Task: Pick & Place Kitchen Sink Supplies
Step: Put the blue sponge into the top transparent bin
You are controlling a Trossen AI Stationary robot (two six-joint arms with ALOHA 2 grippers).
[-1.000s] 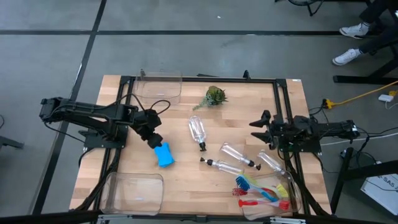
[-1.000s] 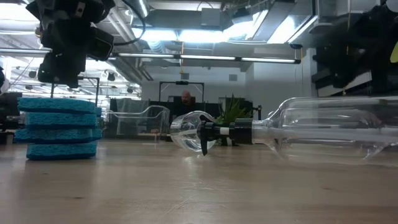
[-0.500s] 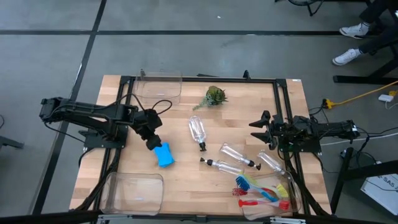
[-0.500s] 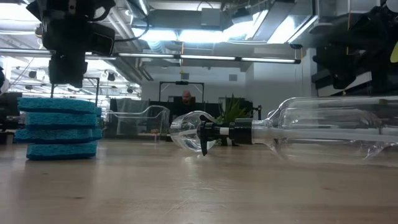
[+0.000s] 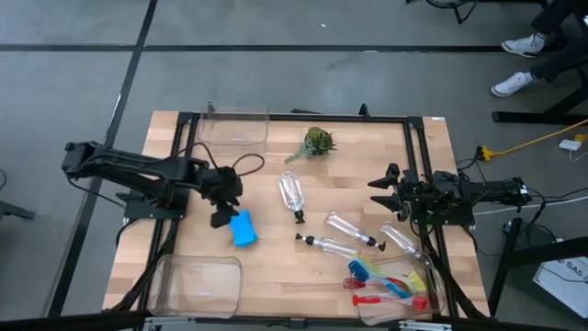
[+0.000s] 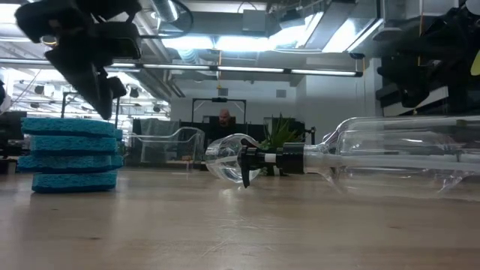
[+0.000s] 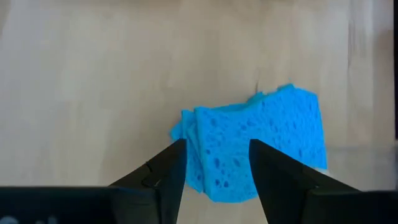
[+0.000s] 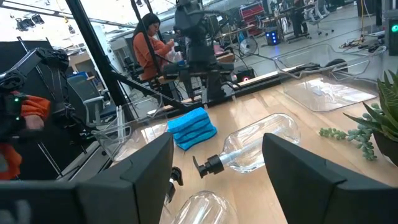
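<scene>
left arm lines up over the blue sponges

the left gripper (image 5: 223, 217) hangs just above the stack of blue sponges (image 5: 242, 229), which stands on the table (image 5: 276, 276) at about 8 o'clock from the board's centre. its fingers (image 7: 163, 177) stand parted and hold nothing; in the left wrist view the stack shows in the gap between them, not yet touched. the right gripper (image 5: 393, 193) waits at the 3 o'clock edge, fingers apart and empty.

to do this pick well, i would judge that the jaws should come straight down so the two fingers straddle the stack's narrow width, then close only far enough to bite into the foam. the stack sits skewed to the table's edges, so a slight turn of the wrist should square the fingers to its long sides. the near clear bin (image 5: 196, 285), at 7 o'clock, seems the likely drop place, though nothing shows that for certain.

the high view alone gives the layout: clear pump bottles (image 5: 291, 193) lying near the centre and towards 4 o'clock, brushes (image 5: 390, 287) in a bin at 5 o'clock, a small plant (image 5: 317, 142) at 12 o'clock. the low view alone shows the height gap, the gripper tilted above the stack's top edge. the left wrist view alone shows how the stack sits within the fingers' gap.
</scene>
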